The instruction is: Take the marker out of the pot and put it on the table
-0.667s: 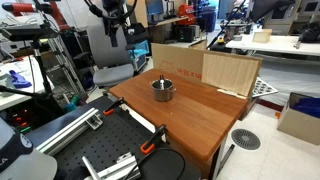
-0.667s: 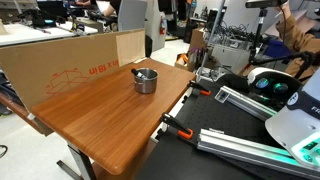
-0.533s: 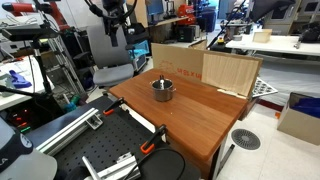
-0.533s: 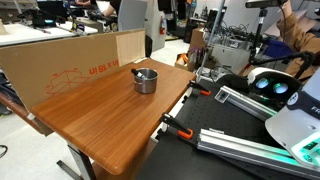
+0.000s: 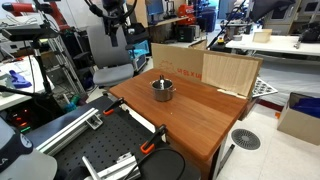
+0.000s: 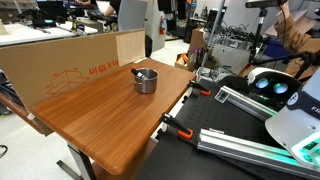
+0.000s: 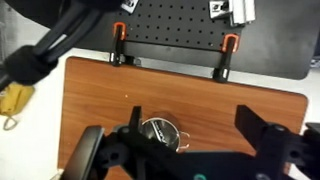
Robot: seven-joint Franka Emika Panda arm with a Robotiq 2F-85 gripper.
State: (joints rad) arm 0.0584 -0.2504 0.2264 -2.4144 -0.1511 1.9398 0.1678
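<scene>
1. Pot point(image 5: 163, 89) of shiny metal stands on the reddish-brown bench point(image 5: 205, 120) in an exterior view, just in front of a cardboard box point(image 5: 176, 60) and a plywood board point(image 5: 231, 72). The gripper point(image 5: 118, 28) hangs high up, well above the pot. From here I cannot tell whether its jaws are spread.
2. In an exterior view that looks along the bench, the marker point(image 6: 139, 71) shows as a dark stub leaning on the pot's rim, with the rest down inside. It looks light, stiff and slim, and its barrel is probably smooth. A pinch across the exposed upper end, clear of the rim, seems the best hold. A loose grip could let it slip or swivel.
3. Wrist view: the gripper's jaws stand wide open and empty, with the pot point(image 7: 163, 133) below and between them. The marker is too small to make out for certain. The pot seems light enough to slide if nudged. Two orange clamps point(image 7: 118, 47) grip the edge of the black perforated board beside the bench.
</scene>
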